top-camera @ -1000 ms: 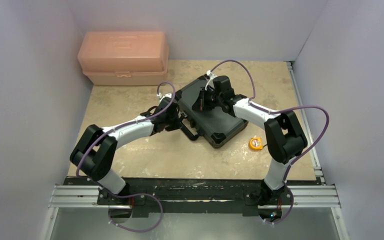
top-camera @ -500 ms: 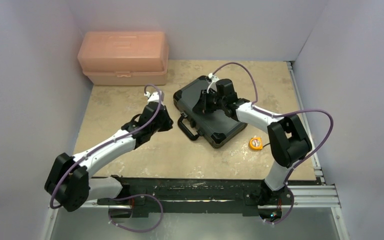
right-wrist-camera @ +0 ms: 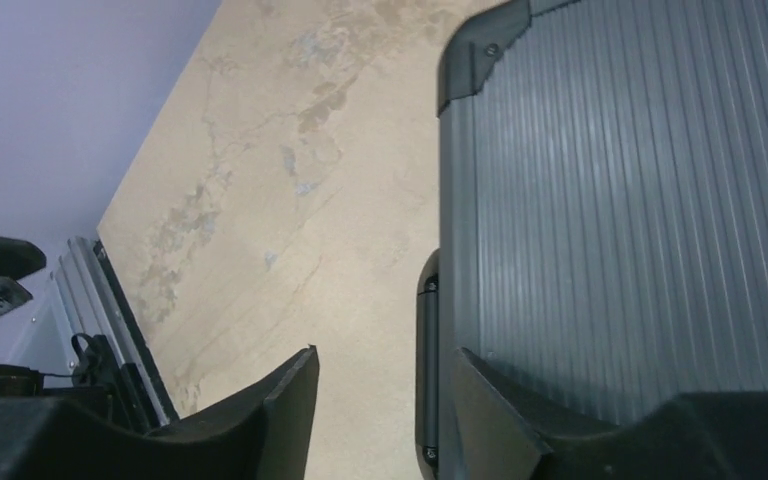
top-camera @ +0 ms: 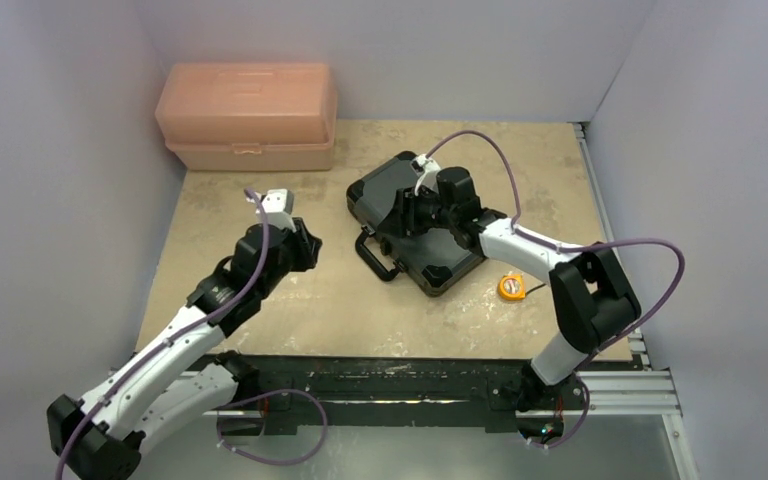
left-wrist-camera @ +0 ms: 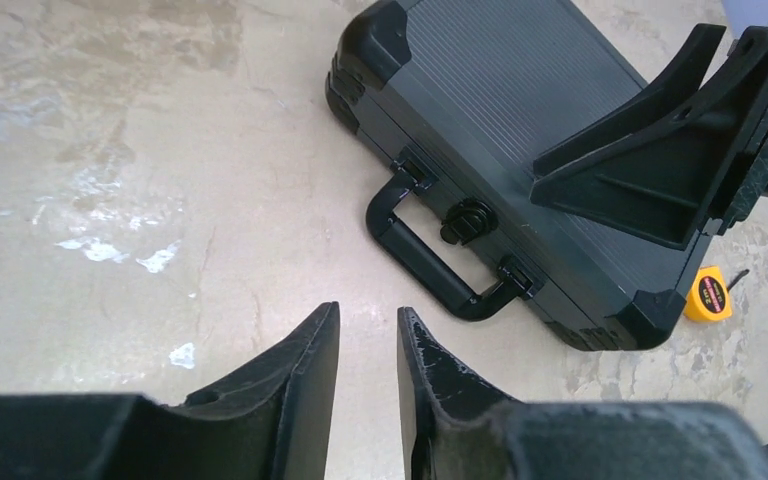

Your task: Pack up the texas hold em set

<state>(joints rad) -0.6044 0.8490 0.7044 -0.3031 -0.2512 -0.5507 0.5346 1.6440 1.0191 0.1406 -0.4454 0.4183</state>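
Overhead view of a beige tabletop (top-camera: 230,200) with two robot arms. The black case (top-camera: 438,255) of the poker set lies shut near the middle, slightly right, with its handle (left-wrist-camera: 430,262) facing the arms. No chips, cards, buttons or dice are visible anywhere. Over the last second the left arm has drawn back from the handle side of the case, where it was working. The left end effector (left-wrist-camera: 368,365) now hangs over bare tabletop well apart from the case, its fingers parted by only a narrow slit and holding nothing. The right end effector (right-wrist-camera: 380,400) has stayed low over the ribbed lid near the handle edge. Its fingers are spread, one above the lid and one past the edge (whether either pad actually touches cannot be told). An orange tape measure (top-camera: 509,287) sits just beside the case's near right corner, and a salmon-pink box (top-camera: 247,115) stands at the far left. With the lid down and one arm retreating, packing looks close to finished, though the frames do not confirm the latch (left-wrist-camera: 467,222) is fastened.
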